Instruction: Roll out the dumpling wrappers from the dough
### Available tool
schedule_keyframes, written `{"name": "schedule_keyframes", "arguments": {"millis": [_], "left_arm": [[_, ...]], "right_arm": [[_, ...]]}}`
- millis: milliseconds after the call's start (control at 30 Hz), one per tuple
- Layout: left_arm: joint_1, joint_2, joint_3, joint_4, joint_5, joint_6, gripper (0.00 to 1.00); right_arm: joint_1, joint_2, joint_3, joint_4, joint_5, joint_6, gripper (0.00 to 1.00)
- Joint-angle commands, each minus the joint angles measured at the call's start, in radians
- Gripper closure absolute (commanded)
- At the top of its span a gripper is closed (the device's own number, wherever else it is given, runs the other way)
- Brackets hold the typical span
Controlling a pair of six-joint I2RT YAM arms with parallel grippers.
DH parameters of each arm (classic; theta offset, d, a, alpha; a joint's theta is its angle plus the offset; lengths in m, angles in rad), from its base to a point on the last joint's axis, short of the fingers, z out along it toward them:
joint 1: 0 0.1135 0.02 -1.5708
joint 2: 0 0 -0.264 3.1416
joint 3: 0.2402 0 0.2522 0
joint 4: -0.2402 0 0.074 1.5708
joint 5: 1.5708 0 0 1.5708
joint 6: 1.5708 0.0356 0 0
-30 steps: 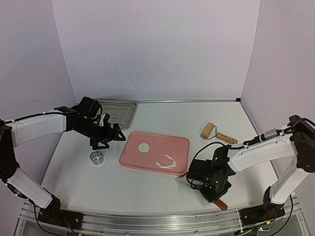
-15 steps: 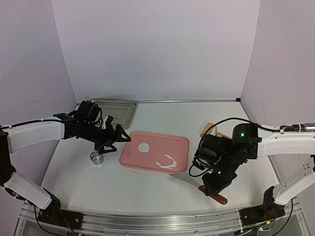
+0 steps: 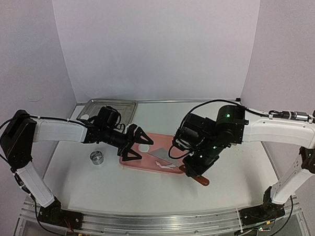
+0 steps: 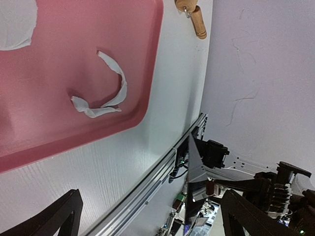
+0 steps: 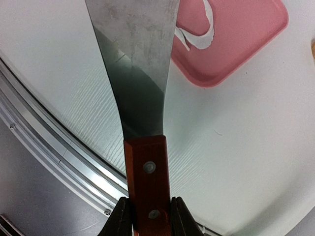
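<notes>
A: Room & surface?
B: Plain lilac walls point(image 3: 159, 44) on 3 sides. White table point(image 3: 81, 179), faint grain, aluminium rail point(image 3: 151, 220) along near edge.
A: What's on it, big to small?
B: Metal tray point(image 3: 115, 106) at back left. Pink tray point(image 3: 143, 161) mid-table. Scraper point(image 5: 138, 73), steel blade w/ red-brown wood handle, blade held over the pink tray's right half. Rolling pin point(image 4: 194, 14) on the table beyond the pink tray, seen in left wrist view only. Ring cutter point(image 3: 97, 158) on the table, left of the pink tray, apart from it.
A: Dough?
B: One dumpling wrapper point(image 3: 144, 148), flat white disc, lies in the pink tray's left part. Scrap strip point(image 4: 106, 93), thin, curled, lies in the tray's near right corner.
A: Claws?
B: Left claw point(image 3: 139, 144) spread wide, nothing in it, at the pink tray's left edge, tips either side of the wrapper in top view. Right claw point(image 5: 150, 219) clenched on the scraper handle's end.
A: Vs 1 s ago?
B: Left arm was back nr the metal tray, now stretched out to the pink tray. Right arm sat low at front right, scraper by the table; now lifted & swung left over the pink tray, hiding pin in top view. Ring cutter & wrapper same spots.
</notes>
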Motion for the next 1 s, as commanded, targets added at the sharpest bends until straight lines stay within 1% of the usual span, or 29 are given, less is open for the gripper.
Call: {"name": "schedule_keyframes", "arguments": {"millis": [0, 67, 167, 233, 333, 500, 667, 700, 800, 833, 867, 900, 933, 967], "left_arm": [[-0.004, 0.030, 0.046, 0.117, 0.110, -0.072, 0.01], [-0.009, 0.050, 0.041, 0.136, 0.131, -0.087, 0.08], [-0.018, 0.078, 0.049, 0.167, 0.170, -0.111, 0.24], [-0.022, 0.095, 0.064, 0.168, 0.188, -0.117, 0.32], [-0.022, 0.110, 0.068, 0.217, 0.206, -0.152, 0.44], [-0.022, 0.118, 0.064, 0.299, 0.221, -0.215, 0.69], [-0.022, 0.101, 0.039, 0.350, 0.219, -0.249, 0.95], [-0.022, 0.094, 0.031, 0.357, 0.212, -0.254, 0.99], [-0.020, 0.070, 0.018, 0.363, 0.184, -0.256, 1.00], [-0.016, 0.058, 0.014, 0.363, 0.169, -0.256, 1.00], [-0.010, 0.046, 0.009, 0.359, 0.146, -0.255, 1.00], [-0.002, 0.032, 0.002, 0.355, 0.120, -0.254, 1.00], [0.009, 0.017, -0.008, 0.353, 0.094, -0.254, 1.00], [0.020, 0.001, -0.016, 0.352, 0.070, -0.256, 1.00]], "right_arm": [[0.008, 0.012, 0.058, 0.029, 0.076, -0.062, 1.00], [0.008, 0.017, 0.065, 0.037, 0.083, -0.071, 1.00], [0.009, 0.024, 0.071, 0.052, 0.096, -0.080, 1.00], [0.008, 0.028, 0.075, 0.067, 0.100, -0.091, 1.00], [0.009, 0.043, 0.081, 0.084, 0.094, -0.106, 1.00], [0.008, 0.063, 0.055, 0.116, 0.096, -0.116, 1.00], [0.009, 0.082, 0.028, 0.142, 0.142, -0.113, 1.00], [0.008, 0.088, 0.025, 0.143, 0.158, -0.105, 1.00], [0.007, 0.096, 0.023, 0.150, 0.212, -0.081, 1.00], [0.006, 0.099, 0.029, 0.152, 0.223, -0.076, 0.88], [0.002, 0.104, 0.039, 0.154, 0.231, -0.073, 0.67], [-0.003, 0.111, 0.053, 0.156, 0.239, -0.072, 0.44], [-0.009, 0.118, 0.076, 0.159, 0.246, -0.075, 0.23], [-0.019, 0.125, 0.101, 0.162, 0.252, -0.081, 0.12]]}}
